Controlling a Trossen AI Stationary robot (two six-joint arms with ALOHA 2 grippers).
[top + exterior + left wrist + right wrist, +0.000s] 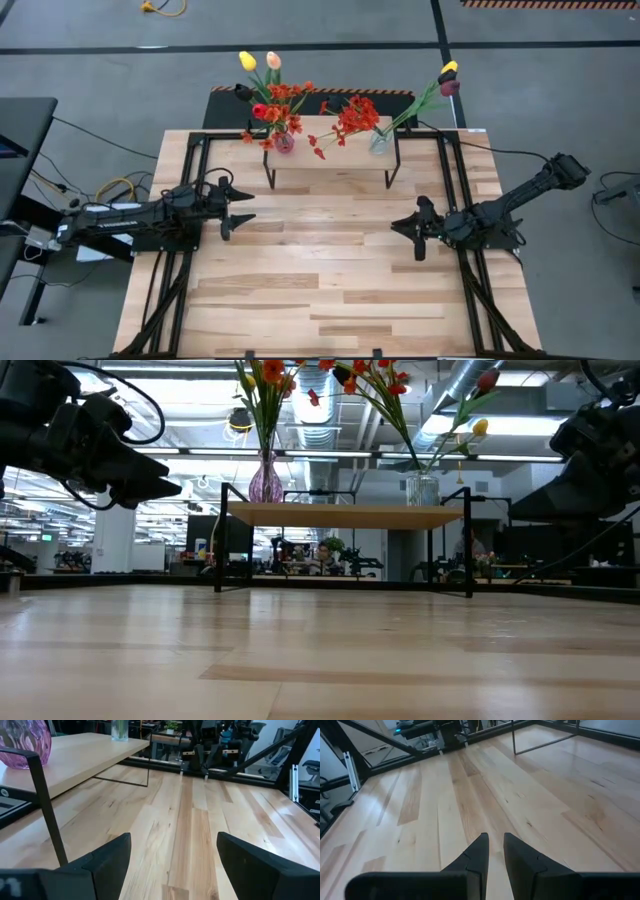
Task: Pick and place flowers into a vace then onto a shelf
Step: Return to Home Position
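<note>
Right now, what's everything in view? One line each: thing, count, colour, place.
table: 1, light wood planks, under both arms
shelf: 1, light wood top on black legs, far middle of the table
purple vase: 1, purple glass, on the shelf's end nearer the left arm
transparent vase: 1, clear, on the shelf's end nearer the right arm
flowers: 2 bunches, one per vase; yellow, cream, red and maroon tulips plus orange-red sprays
cable: 1, yellow, on the floor beyond the table
left gripper: 1, dark, over the table's left side, fingers open
right gripper: 1, dark, over the table's right side, fingers shut
</note>
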